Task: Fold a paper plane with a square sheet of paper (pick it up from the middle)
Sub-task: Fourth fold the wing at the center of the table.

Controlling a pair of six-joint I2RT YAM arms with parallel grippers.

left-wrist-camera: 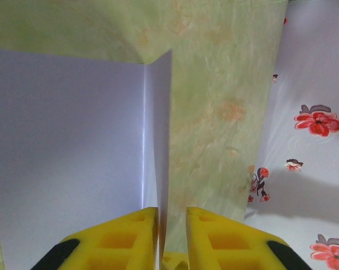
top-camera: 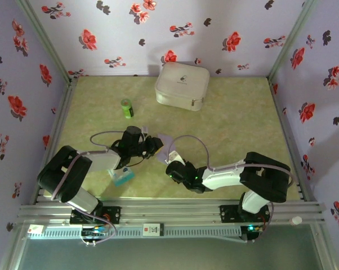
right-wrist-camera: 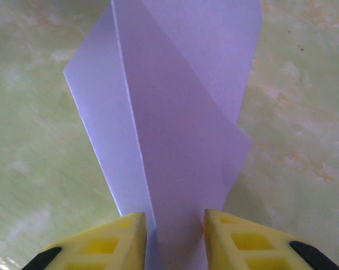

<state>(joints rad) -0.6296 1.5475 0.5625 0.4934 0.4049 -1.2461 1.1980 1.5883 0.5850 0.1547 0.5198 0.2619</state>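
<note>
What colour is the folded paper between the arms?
The paper is pale lavender, plain and unmarked, clearest in the right wrist view.

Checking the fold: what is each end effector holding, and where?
The left end effector is not yet pinching the lavender paper at its creased edge. The right end effector straddles the paper's folded end; grip unclear.

The sheet of paper is thin, matt lavender paper with crisp creases, and the right tool has fingers of matt yellow moulded plastic. The tabletop is smooth, marbled green with a faint sheen; the rail is bare metal
</note>
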